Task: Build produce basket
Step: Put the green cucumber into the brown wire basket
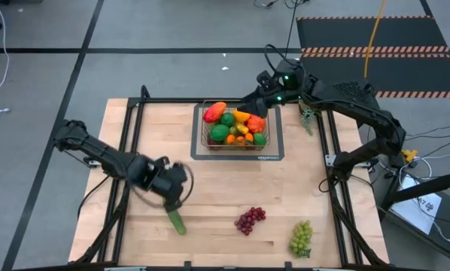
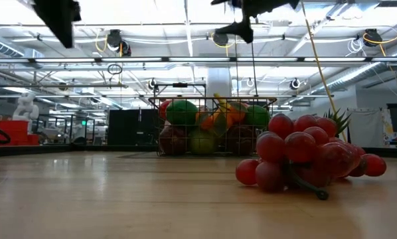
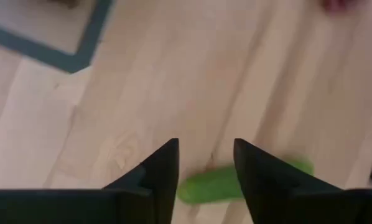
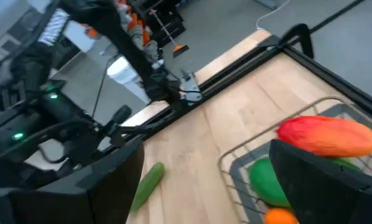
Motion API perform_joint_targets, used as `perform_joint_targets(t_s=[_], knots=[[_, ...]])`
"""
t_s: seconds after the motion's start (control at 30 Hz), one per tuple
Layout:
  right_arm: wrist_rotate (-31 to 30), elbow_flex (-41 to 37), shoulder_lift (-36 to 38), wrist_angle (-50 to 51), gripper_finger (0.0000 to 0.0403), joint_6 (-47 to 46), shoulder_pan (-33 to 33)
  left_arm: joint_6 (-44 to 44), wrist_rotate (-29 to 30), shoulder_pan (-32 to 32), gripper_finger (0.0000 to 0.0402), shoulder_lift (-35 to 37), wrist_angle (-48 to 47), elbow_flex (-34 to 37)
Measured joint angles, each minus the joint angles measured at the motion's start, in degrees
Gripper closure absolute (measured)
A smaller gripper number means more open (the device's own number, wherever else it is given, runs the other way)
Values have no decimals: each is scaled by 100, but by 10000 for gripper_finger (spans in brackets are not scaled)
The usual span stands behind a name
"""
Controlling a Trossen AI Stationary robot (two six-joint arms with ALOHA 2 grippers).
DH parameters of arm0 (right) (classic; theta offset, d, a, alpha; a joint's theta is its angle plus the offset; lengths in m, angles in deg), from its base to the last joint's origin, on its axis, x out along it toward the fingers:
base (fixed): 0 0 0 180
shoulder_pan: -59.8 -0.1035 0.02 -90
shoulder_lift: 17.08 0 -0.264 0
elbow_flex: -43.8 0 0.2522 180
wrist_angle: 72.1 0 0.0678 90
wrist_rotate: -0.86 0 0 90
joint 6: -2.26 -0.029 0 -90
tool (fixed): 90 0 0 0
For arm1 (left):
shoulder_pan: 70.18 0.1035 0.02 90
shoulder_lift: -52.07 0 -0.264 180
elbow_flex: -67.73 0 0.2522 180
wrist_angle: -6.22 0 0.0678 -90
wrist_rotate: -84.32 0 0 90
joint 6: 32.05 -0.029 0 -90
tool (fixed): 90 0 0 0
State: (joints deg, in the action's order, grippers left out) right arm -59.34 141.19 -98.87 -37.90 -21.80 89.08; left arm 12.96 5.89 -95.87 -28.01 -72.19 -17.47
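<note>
1. High view shows a pale wooden surface (image 1: 210,188) with dark rails along its left and right sides, standing on a grey floor; a black mat with striped edges lies on the floor beyond the far right corner.
2. Low view looks into a bright workshop with ceiling lights and steel framing behind the surface.
3. At the far middle, the basket (image 1: 235,126) sits on a dark tray (image 1: 274,150), its long axis running left to right, heaped with produce: a red-orange mango (image 1: 214,112) at its far left, green and orange pieces beside it.
4. On the near left, the cucumber (image 1: 177,221) lies flat (long axis running near to far, slightly slanted).
5. Directly above the cucumber's far end, the left gripper (image 1: 175,202) points down; its fingers are partly apart and hover well above the cucumber without gripping it, as the left wrist view shows.
6. Over the basket's far right corner hovers the right gripper (image 1: 253,105), spread wide and empty.
7. Purple grapes (image 1: 249,220) and green grapes (image 1: 301,238) rest apart on the near right; nothing lies between them and the basket.
</note>
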Motion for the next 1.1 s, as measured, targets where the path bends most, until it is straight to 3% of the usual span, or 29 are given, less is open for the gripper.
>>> perform_joint_targets(t_s=[0.2,0.5,0.8,1.1], knots=[[-11,0,300,363,64,-16,-302,-1248,47,-570,207,0,118,205],[-19,-2,565,1050,64,-517,-947,-2749,-37,-984,126,0,1619,1059],[-785,-2,843,1663,64,-611,-1637,-3399,-298,-1012,31,0,1854,1901],[-901,-2,888,1657,64,-492,-1614,-3776,-337,-1012,21,0,2043,2468]])
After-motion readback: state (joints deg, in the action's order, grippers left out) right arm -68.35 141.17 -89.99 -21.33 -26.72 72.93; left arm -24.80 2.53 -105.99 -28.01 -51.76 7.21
